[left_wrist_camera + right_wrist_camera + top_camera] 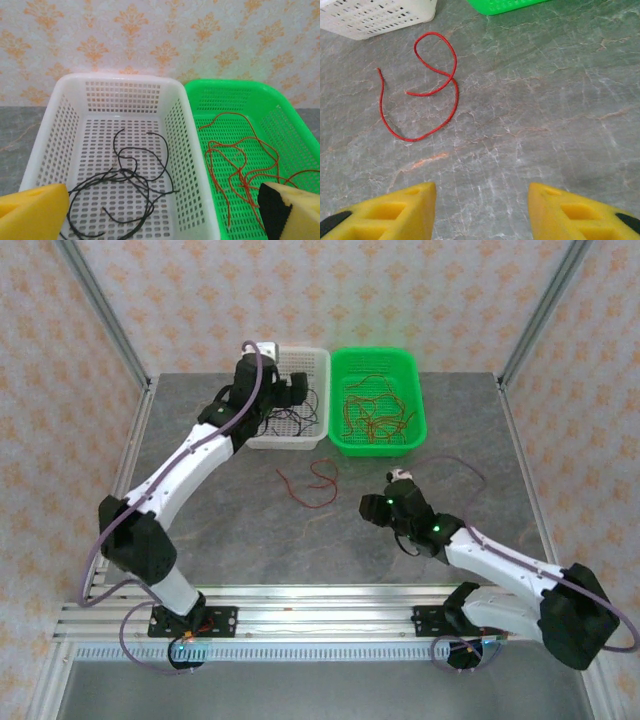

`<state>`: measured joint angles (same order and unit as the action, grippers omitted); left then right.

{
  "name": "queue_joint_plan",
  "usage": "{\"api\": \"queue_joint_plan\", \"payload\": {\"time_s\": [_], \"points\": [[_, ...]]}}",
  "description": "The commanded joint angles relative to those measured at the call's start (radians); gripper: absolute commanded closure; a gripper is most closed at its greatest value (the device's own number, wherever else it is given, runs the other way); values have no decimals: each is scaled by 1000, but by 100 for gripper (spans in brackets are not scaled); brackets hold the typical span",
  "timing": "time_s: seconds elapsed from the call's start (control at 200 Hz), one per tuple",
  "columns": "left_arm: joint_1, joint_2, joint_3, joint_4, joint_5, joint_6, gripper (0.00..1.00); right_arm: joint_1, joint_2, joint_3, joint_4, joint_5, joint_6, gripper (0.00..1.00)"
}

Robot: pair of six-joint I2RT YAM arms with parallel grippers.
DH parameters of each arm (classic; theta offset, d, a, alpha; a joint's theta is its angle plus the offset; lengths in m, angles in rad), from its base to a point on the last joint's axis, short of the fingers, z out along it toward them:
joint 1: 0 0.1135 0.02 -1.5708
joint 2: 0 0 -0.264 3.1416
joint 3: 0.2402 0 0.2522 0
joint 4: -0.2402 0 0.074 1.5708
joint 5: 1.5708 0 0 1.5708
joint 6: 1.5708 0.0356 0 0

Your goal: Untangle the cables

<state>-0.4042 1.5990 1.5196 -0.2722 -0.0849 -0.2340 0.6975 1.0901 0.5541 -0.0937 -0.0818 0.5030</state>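
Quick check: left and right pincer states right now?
Left pincer: open, empty, over the white basket.
Right pincer: open, empty, short of the red cable.

At table (250, 540) far end, side by side: left basket (120, 79), right basket (235, 86). Inside them: left cables (131, 175), right cables (240, 165). Before them, on table, loose cable (452, 77); nearer and rightward, right gripper (481, 192).
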Motion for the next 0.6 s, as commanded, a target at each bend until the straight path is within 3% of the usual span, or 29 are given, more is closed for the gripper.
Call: {"api": "queue_joint_plan", "payload": {"time_s": [0.0, 0.355, 0.596], "points": [[-2, -79, -82, 18, 7, -14, 1, 20, 55, 71, -6, 4, 41, 49], [-2, -349, -406, 88, 21, -163, 1, 109, 365, 293, -42, 62, 62, 49], [-2, -475, -511, 76, 24, -208, 1, 109, 574, 437, -76, 214, 23, 49]]}}
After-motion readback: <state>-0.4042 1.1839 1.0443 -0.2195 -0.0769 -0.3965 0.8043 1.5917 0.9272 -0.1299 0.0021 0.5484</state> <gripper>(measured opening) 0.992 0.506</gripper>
